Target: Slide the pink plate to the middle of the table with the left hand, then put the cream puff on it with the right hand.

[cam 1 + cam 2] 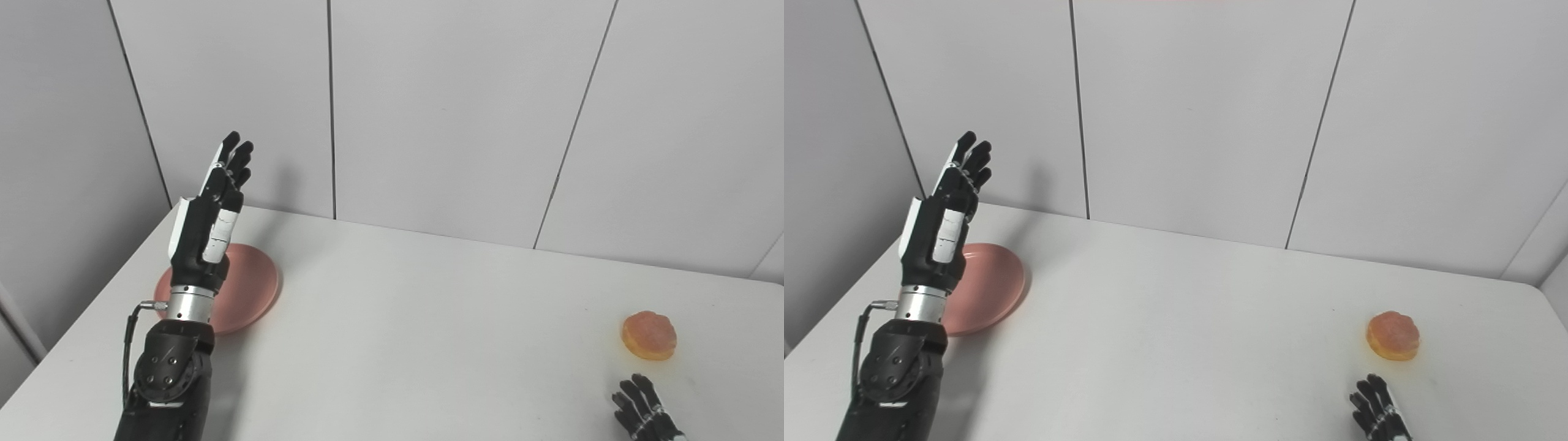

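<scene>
I see the shallow round pink plate (pixel 245 288) at the far left of the white desk (pixel 429 318), close to its left edge and well apart from the middle. My black-and-white left hand (pixel 211 211) is raised above it, fingers extended and apart, holding nothing and not touching the plate. The round orange-glazed cream puff (pixel 649 335) sits far right, with my black right hand (pixel 643 410) just in front of it, fingers apart, empty, partly cut off by the frame.

My worry is the descent: landing on the plate's near rim could tip it or nudge it toward the left edge. Too light a contact, and I judge the smooth plate slips from under my fingers mid-slide.
</scene>
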